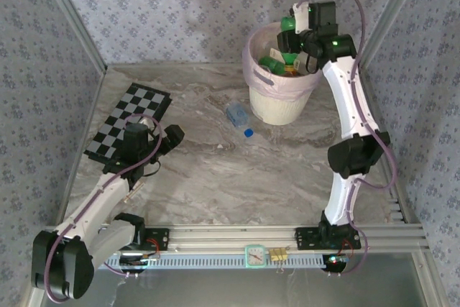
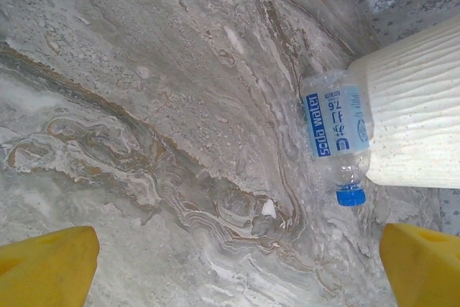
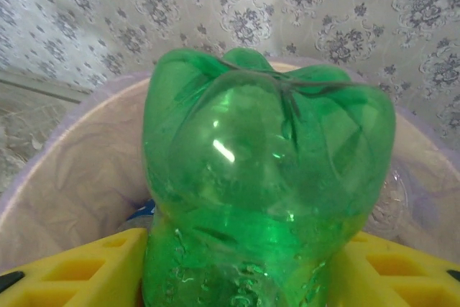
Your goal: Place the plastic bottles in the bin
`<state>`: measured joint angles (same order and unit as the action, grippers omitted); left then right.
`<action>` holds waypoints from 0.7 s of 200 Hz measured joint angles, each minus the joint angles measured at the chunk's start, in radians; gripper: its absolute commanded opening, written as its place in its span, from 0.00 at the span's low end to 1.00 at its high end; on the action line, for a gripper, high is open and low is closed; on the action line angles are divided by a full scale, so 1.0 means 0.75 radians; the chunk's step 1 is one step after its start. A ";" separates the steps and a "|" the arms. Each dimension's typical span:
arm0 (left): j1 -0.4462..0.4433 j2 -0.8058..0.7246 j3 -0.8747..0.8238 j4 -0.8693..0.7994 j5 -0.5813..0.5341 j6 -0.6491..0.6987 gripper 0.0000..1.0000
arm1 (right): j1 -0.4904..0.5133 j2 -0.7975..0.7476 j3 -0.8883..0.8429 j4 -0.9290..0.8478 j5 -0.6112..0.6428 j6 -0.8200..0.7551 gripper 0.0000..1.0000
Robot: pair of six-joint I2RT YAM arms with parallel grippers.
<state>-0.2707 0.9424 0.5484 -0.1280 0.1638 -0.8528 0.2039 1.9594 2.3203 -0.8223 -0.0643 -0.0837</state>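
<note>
- The right arm's fingers [image 3: 86, 267] pinch a green plastic bottle [image 3: 266, 177] from both sides. Its lobed base points up and its long axis runs across the fingers.
- That bottle hangs over the mouth of the round white bin lined with a pale pink bag [image 3: 65, 177], towards the far side of the opening [image 1: 277, 106]. Other green and orange bottles [image 1: 277, 62] already lie inside. Judging by this, letting go should drop it straight in.
- One clear plastic bottle with a blue label and blue cap [image 2: 336, 131] lies on its side on the grey marbled worktop [image 2: 144, 106]. It touches the foot of the bin, with its cap towards the near edge.
- The left arm's fingers [image 2: 47, 267] are spread wide and hold nothing.
- The clear bottle lies ahead of them and to the right, well apart. Its long axis runs roughly along the line of approach, so I judge the wrist would not need to turn to close across it.
</note>
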 measured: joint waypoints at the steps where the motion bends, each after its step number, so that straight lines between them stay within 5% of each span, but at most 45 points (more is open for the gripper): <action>1: 0.000 0.000 0.000 -0.001 0.000 0.000 1.00 | 0.001 0.005 0.006 -0.006 0.004 -0.001 0.62; 57: 0.000 -0.011 -0.001 -0.024 -0.010 0.000 1.00 | 0.051 0.084 0.130 -0.132 0.134 -0.071 0.84; 109: 0.000 -0.056 -0.002 -0.046 -0.054 0.000 1.00 | 0.130 0.052 0.170 -0.135 0.247 -0.135 0.87; 140: 0.000 -0.067 -0.003 -0.052 -0.102 -0.002 1.00 | 0.211 -0.128 -0.030 -0.060 0.267 -0.159 0.88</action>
<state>-0.2707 0.8921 0.5461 -0.1669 0.0875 -0.8539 0.3618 1.8637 2.2978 -0.8673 0.1360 -0.2031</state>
